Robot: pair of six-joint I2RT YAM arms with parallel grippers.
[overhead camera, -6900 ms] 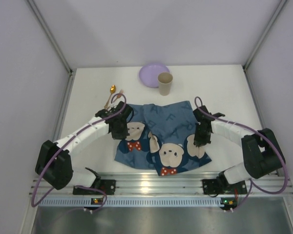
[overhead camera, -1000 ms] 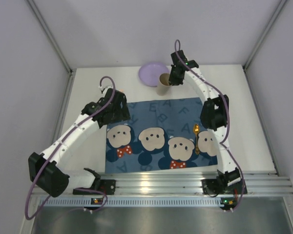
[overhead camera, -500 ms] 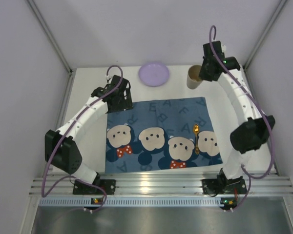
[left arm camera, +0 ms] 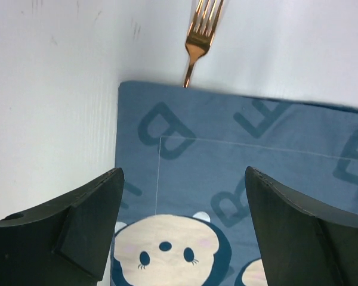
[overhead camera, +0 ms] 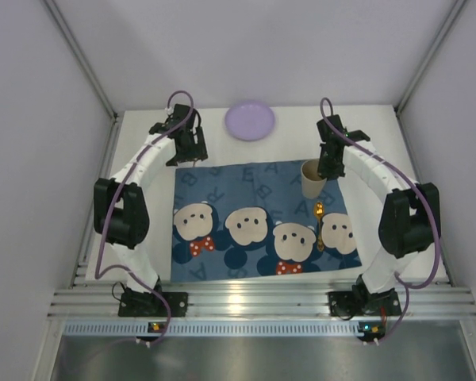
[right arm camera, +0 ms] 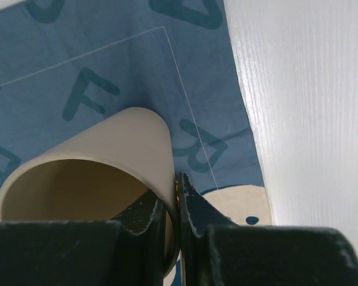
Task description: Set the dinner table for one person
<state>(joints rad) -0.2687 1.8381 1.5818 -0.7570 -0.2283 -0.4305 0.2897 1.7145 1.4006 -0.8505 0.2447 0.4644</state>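
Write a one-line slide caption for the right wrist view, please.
Right end effector pinches the rim of the beige cup over the blue mat.

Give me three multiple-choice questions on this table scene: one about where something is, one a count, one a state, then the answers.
1. Where does the purple plate sit? A) on the mat B) under the cup C) on the bare dinner table, beyond the mat
2. How many mouse faces does the mat show? A) four B) two C) six
3. The right end effector is: A) open above the plate B) shut on the cup's rim C) shut on nothing
Answers: C, white tabletop shows all around the plate; A, four faces run in a row across the mat; B, its wrist view shows the fingers pinching the cup's wall.
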